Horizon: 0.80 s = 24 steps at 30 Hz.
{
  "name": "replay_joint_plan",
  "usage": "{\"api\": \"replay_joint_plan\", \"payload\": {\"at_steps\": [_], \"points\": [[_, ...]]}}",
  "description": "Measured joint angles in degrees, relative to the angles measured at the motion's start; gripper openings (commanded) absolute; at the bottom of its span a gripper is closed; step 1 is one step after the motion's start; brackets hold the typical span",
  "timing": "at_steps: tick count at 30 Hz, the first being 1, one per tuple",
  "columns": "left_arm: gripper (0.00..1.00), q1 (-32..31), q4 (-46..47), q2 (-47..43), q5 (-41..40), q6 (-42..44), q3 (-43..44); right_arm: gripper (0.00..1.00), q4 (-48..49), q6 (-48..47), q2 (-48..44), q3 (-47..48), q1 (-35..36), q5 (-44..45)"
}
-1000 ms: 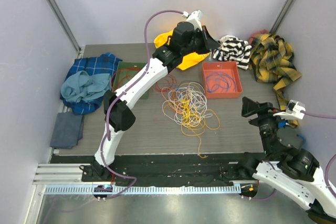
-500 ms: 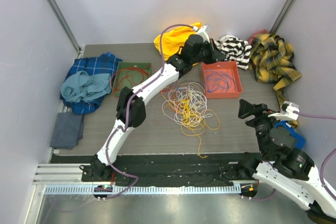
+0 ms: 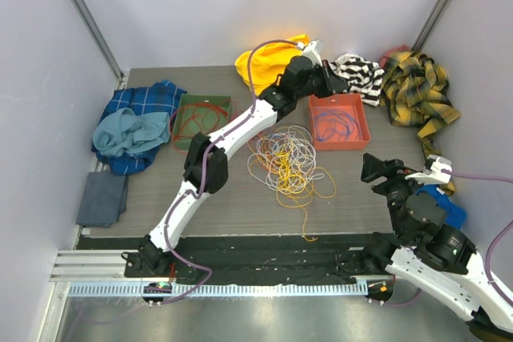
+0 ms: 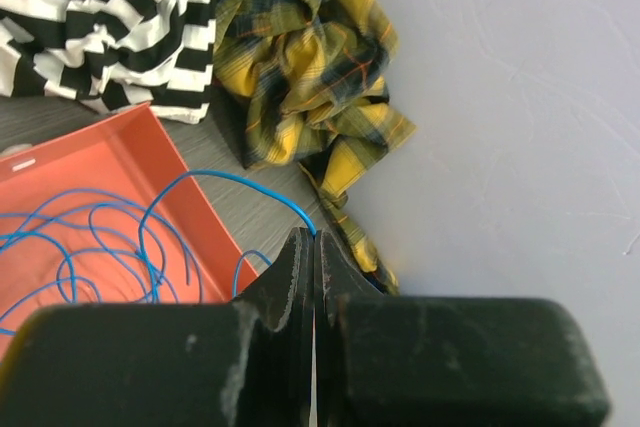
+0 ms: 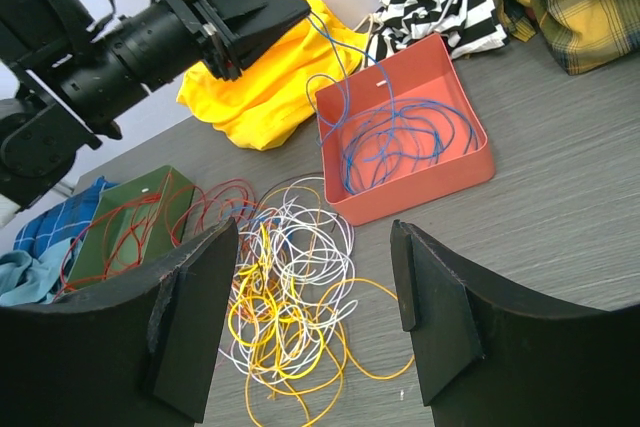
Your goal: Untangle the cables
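Observation:
A tangle of white, yellow and orange cables (image 3: pixel 284 158) (image 5: pixel 285 287) lies mid-table. Blue cables (image 3: pixel 337 124) (image 5: pixel 395 137) (image 4: pixel 80 252) are coiled in an orange tray (image 3: pixel 343 146) (image 5: pixel 420 192) (image 4: pixel 190 187). Red cables (image 3: pixel 200 118) (image 5: pixel 120 232) fill a green tray (image 3: pixel 204 98) and spill toward the tangle. My left gripper (image 3: pixel 338 84) (image 4: pixel 314 245) (image 5: pixel 298 9) hovers over the orange tray's far left corner, shut on the end of one blue cable that hangs down into the tray. My right gripper (image 3: pixel 370 167) (image 5: pixel 312 237) stands open and empty, near right of the tangle.
Clothes ring the table: a yellow cloth (image 3: pixel 268 58), a striped shirt (image 3: pixel 357 74) (image 4: pixel 100 27), a yellow plaid shirt (image 3: pixel 417 90) (image 4: pixel 300 67), blue cloths (image 3: pixel 140 122) at left and a grey cloth (image 3: pixel 103 198). Walls close in at the back and both sides.
The left arm has swung right and lowered, carrying the blue cable end over the orange tray. The right gripper has drifted slightly left, still open.

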Motion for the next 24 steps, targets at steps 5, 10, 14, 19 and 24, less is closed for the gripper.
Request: {"api": "replay_joint_plan", "payload": {"at_steps": [5,10,14,19,24], "points": [[0.30,-0.1,-0.1,3.6,0.0,-0.7,1.6,0.70,0.0,0.0,0.0,-0.3,0.0,0.0],[0.99,-0.3,-1.5,6.5,0.8,-1.6,0.6,0.71,0.0,0.0,0.0,-0.4,0.0,0.1],[1.00,-0.8,-0.6,5.4,0.5,-1.4,-5.0,0.70,0.0,0.0,0.0,-0.4,0.0,0.1],[1.00,-1.3,-0.4,-2.0,-2.7,0.9,-17.3,0.70,-0.1,0.1,0.0,-0.4,0.0,0.1],[1.00,-1.5,1.5,-19.0,-9.4,3.9,-34.0,0.70,-1.0,0.5,0.0,-0.4,0.0,0.1]]}}
